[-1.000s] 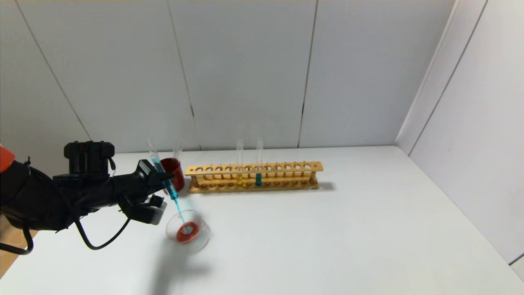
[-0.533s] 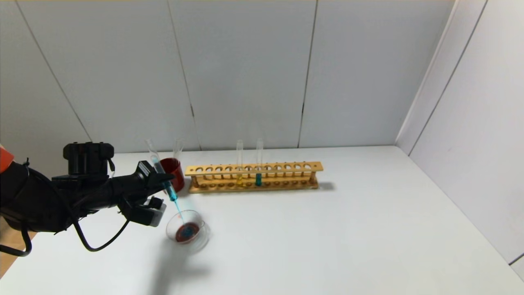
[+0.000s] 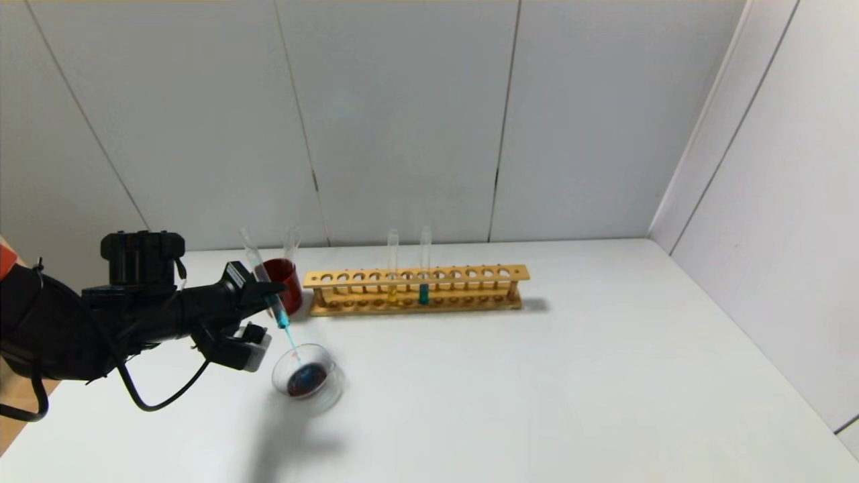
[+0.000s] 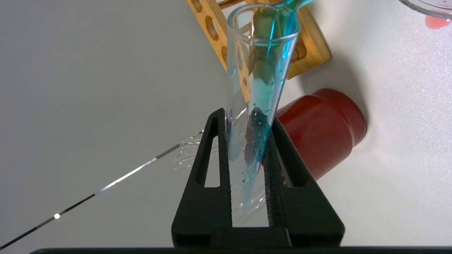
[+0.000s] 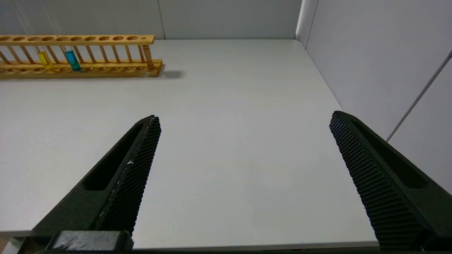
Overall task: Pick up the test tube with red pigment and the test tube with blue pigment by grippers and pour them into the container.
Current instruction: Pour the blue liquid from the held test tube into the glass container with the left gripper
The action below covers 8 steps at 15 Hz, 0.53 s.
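Blue test tube [image 3: 268, 295] is clamped tight by left gripper [image 3: 268, 290], tipped mouth-down over container [image 3: 329, 389] so pigment gets drained in. Right gripper [image 5: 243, 148] is parked, spread wide.

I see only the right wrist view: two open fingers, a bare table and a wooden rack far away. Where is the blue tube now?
Observer: The left gripper holds the test tube with blue pigment tilted, its mouth down over the container, left of the rack.
Operator: Is liquid leaving the tube?
Observer: Yes, in the head view a thin blue stream runs from its mouth into the dish, where the liquid looks dark blue with some red at the edge.
Operator: Is the grip firm?
Observer: In the left wrist view both fingers press the glass near its closed end.
Operator: Anything beside the tube?
Observer: A dark red cup stands just behind it, with an empty tube in it.
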Available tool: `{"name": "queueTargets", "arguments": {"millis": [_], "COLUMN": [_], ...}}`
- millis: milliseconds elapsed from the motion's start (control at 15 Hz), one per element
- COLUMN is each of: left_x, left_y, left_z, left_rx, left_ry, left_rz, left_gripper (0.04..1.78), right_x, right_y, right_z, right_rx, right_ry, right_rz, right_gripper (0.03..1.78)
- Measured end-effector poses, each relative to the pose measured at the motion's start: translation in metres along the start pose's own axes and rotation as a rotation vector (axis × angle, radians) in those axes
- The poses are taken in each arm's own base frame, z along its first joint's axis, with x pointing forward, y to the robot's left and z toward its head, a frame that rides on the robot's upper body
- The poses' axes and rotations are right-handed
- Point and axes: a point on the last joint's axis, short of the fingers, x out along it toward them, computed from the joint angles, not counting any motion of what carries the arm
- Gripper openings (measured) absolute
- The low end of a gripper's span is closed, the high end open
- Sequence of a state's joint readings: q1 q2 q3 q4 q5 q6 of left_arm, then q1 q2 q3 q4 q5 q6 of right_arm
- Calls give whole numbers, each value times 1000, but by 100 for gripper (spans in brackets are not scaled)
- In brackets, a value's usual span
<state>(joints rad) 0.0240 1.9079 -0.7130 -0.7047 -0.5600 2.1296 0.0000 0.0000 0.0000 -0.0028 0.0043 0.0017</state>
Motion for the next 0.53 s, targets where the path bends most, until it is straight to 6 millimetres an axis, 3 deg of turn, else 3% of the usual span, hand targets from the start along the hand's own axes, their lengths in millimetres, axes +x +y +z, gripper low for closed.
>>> {"name": "queueTargets", "arguments": {"millis": [533], "left_x": [-7], "left_y": [-3], "left_z": [7], "left_rx": [62], "left_ry": [-3], "left_rz": [-13], "left_gripper": [31], "right_x": [0], "right_y": [0], "right_z": [0], "right_rx": [0], "right_ry": [0], "right_rz": [0], "right_gripper": [175]}}
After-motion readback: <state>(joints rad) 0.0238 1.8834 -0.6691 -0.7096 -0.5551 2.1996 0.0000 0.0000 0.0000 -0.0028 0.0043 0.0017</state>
